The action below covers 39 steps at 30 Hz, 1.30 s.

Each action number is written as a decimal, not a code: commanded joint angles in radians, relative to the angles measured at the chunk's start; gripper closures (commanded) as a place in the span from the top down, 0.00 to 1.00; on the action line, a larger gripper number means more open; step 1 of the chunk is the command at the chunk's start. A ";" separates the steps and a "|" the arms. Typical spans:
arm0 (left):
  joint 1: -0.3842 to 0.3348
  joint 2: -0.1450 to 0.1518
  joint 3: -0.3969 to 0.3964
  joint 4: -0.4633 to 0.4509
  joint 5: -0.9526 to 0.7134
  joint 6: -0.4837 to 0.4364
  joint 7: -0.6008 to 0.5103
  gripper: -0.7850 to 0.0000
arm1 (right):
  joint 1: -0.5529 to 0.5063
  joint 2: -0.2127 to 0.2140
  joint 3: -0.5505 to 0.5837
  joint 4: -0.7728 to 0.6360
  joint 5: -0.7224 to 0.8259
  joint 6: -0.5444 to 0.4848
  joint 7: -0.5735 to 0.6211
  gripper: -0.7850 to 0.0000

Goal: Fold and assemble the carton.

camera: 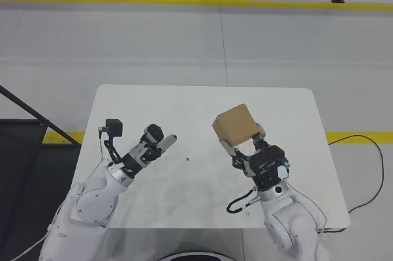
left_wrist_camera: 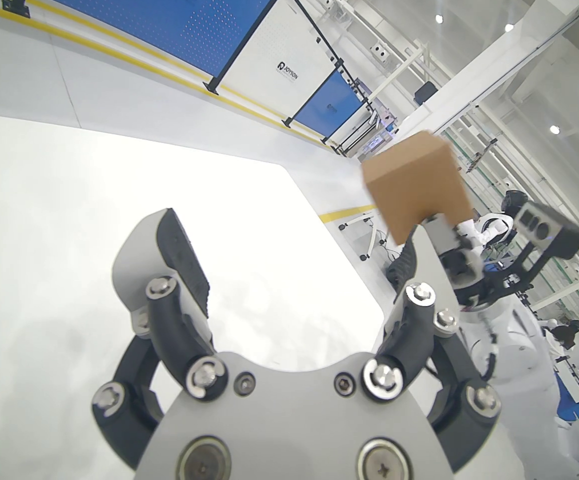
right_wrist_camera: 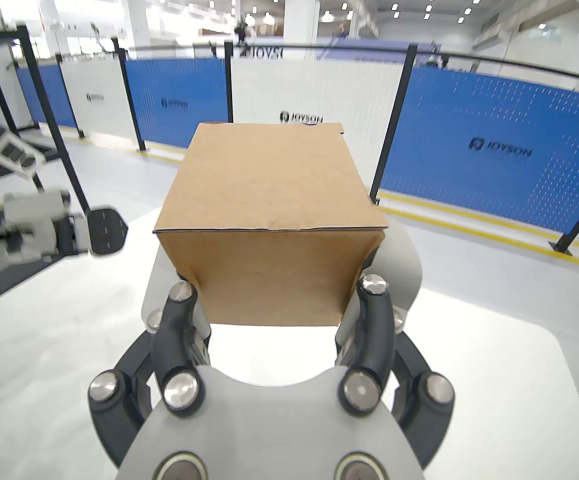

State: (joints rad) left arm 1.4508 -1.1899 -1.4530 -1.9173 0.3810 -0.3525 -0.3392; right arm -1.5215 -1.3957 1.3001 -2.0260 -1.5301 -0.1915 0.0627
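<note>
- A white table (camera: pixel 203 104) with rounded corners stands on a pale grey floor, and two white robot arms come in over its near edge.
- The right gripper (camera: pixel 245 140) is clenched on a small brown carton (camera: pixel 236 123), one finger pressed against each of two opposite sides near the box's lower end.
- The carton is held up off the table, over its right half and just ahead of the right wrist, and from above it sits turned at an angle to the table edges.
- In the right wrist view the carton (right_wrist_camera: pixel 269 222) looks like a closed cube: a flat lid panel on top, with a thin seam along its front edge where it meets the front face.
- The right gripper (right_wrist_camera: pixel 279 272) grips it from below, and its grey fingers (right_wrist_camera: pixel 399 262) show at either side.
- The left gripper (camera: pixel 162 137) hovers over the left half of the table, well apart from the carton, and points towards the table's middle.
- The left gripper (left_wrist_camera: pixel 294 232) is released, its jaws spread wide with nothing between them, and the black ribbed pads (left_wrist_camera: pixel 184 257) face inward.
- From the left wrist the carton (left_wrist_camera: pixel 417 184) is seen off beyond the table's far corner.
- A tiny dark speck (camera: pixel 187 158) lies on the table between the two arms.
- Blue and white fence panels (right_wrist_camera: pixel 494 152) line the room behind.
</note>
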 commanded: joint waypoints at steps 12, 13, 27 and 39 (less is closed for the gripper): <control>0.000 0.000 0.000 0.000 0.000 0.000 0.000 1.00 | 0.105 -0.013 -0.070 0.336 -0.054 0.147 0.041 0.00; 0.000 0.000 0.000 0.000 0.000 0.000 0.000 1.00 | 0.108 -0.014 -0.072 0.354 -0.059 0.158 0.036 0.00; 0.000 0.000 0.000 0.000 0.000 0.000 0.000 1.00 | 0.154 -0.024 -0.108 0.495 -0.055 0.229 -0.037 0.07; 0.000 0.000 0.000 0.000 0.000 0.000 0.000 1.00 | 0.131 -0.023 -0.100 0.514 -0.031 0.233 -0.099 1.00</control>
State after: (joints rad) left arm 1.4507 -1.1900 -1.4529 -1.9172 0.3813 -0.3526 -0.3392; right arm -1.3857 -1.4193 1.1974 -1.5103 -1.5632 0.0415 -0.0266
